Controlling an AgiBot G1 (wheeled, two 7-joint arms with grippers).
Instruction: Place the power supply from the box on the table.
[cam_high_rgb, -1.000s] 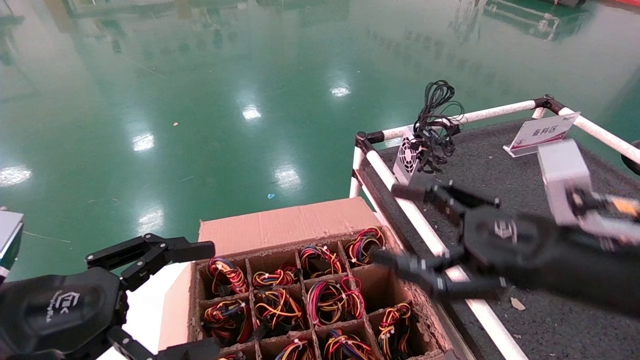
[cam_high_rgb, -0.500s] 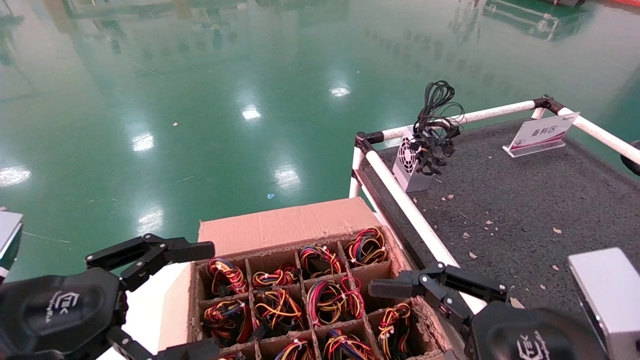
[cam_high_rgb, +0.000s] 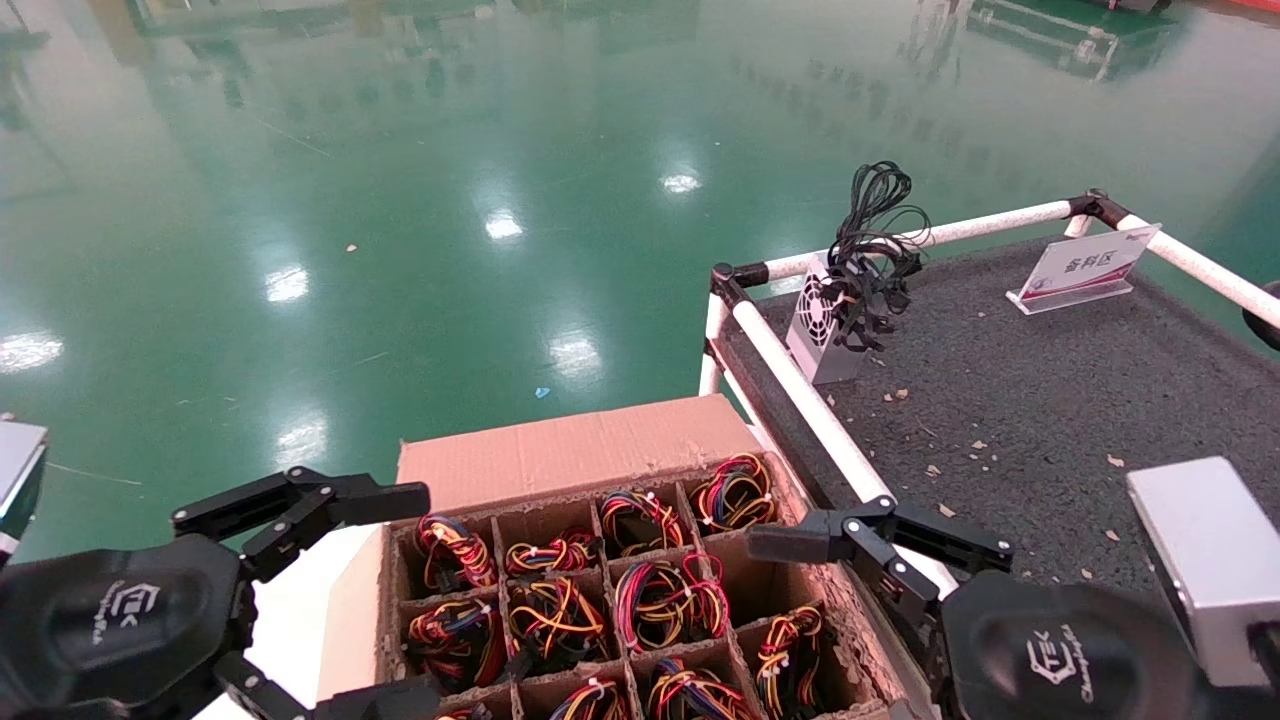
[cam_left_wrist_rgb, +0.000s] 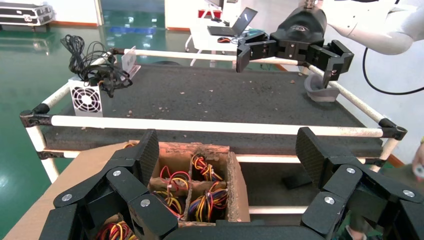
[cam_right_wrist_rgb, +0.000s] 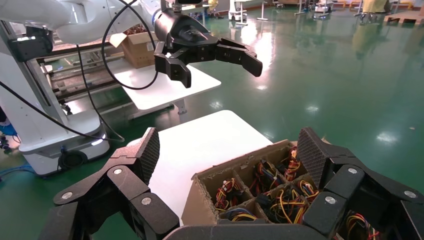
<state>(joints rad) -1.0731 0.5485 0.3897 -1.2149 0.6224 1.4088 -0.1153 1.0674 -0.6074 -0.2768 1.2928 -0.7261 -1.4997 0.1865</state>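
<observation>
Power supply set on the table, both grippers empty.

Power supply (cam_high_rgb: 825, 325) upright near the far left corner of the table (cam_high_rgb: 1050, 400), fan grille facing the box (cam_high_rgb: 560, 455), black cables (cam_high_rgb: 870, 250) bunched on top. Right gripper (cam_high_rgb: 850, 620) over the box's right edge, jaws spread wide, holding nothing. Left gripper (cam_high_rgb: 350, 590) at the box's left side, likewise wide open and empty.
</observation>
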